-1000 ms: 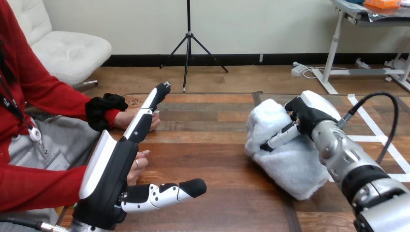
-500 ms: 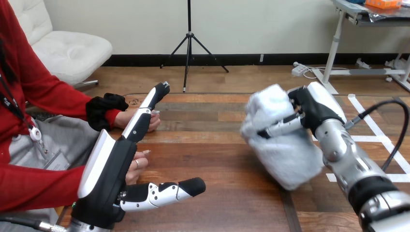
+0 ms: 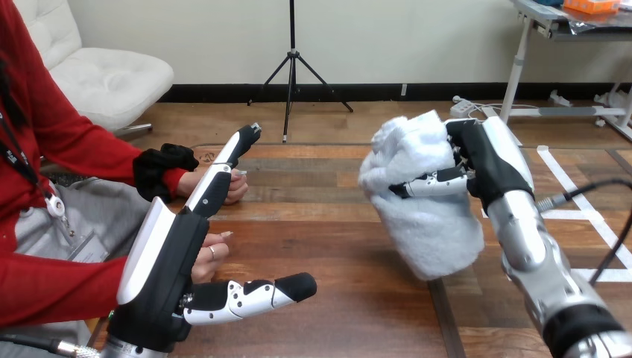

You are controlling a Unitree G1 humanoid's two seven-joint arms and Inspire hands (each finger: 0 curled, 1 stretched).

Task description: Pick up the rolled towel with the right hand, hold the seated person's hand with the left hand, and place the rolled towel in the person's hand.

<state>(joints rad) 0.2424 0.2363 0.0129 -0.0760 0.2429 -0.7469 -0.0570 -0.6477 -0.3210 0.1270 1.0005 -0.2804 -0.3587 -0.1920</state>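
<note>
The rolled towel point(image 3: 425, 216) is a white, fluffy bundle in the right robot hand point(image 3: 484, 160), whose fingers and thumb curl round its upper part. It hangs over the right half of the tabletop point(image 3: 328, 246) and seems to be lifted clear of the wood. It looks light, soft and easy to squash, not slippery and not fragile. The loose lower end sags, so a grip round the thick middle should keep the roll from unwinding.

The left robot hand point(image 3: 168, 276) is released near the tabletop's left edge, fingers straight and thumb stretched toward the middle. The person's near hand point(image 3: 211, 253) lies just beside its palm, and the person's far hand point(image 3: 237, 190) shows behind its fingers. Whether either is touched cannot be told. The bare wood between towel and hands is no obstacle, but the outstretched fingers partly cover the hands.
</note>
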